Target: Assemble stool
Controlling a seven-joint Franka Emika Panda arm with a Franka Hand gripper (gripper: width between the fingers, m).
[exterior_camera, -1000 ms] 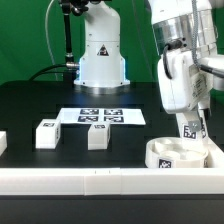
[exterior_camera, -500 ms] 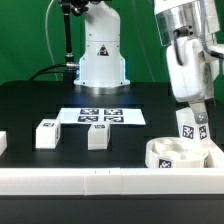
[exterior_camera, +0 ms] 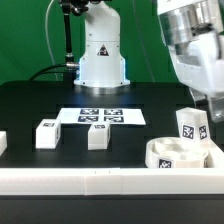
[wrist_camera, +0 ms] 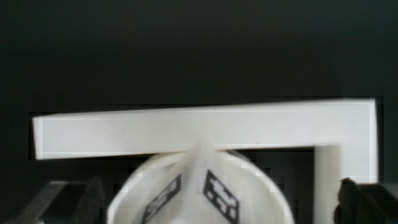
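You're in the leg-fitting stage of the stool build. Over at the exterior view's right, near the front, the round seat (exterior_camera: pixel 176 154) lies on the counter (exterior_camera: pixel 40 100) tucked into the corner of the white border rails (exterior_camera: pixel 100 180), and one leg (exterior_camera: pixel 192 126) stands upright in it at its far right edge. Whether that leg is fully seated in its socket, you can't tell from here.

Your hand sits above that leg, mostly cut off at the exterior view's right edge, though that view still shows you the fingers. In the wrist view the dark fingers (wrist_camera: pixel 64 196) stand spread wide on either side of the leg (wrist_camera: pixel 192 186), and nothing is pinched between them. The leg appears to stand on its own.

Two more legs wait on the counter: one (exterior_camera: pixel 46 134) toward the exterior view's left and one (exterior_camera: pixel 96 136) nearer the middle, both just in front of the marker board (exterior_camera: pixel 100 116). A further white piece (exterior_camera: pixel 3 142) peeks in at the left edge, too cropped to identify.

Your next move, as I read it: lift clear, swing left to a loose leg, square the spread fingers over it and grip firmly.
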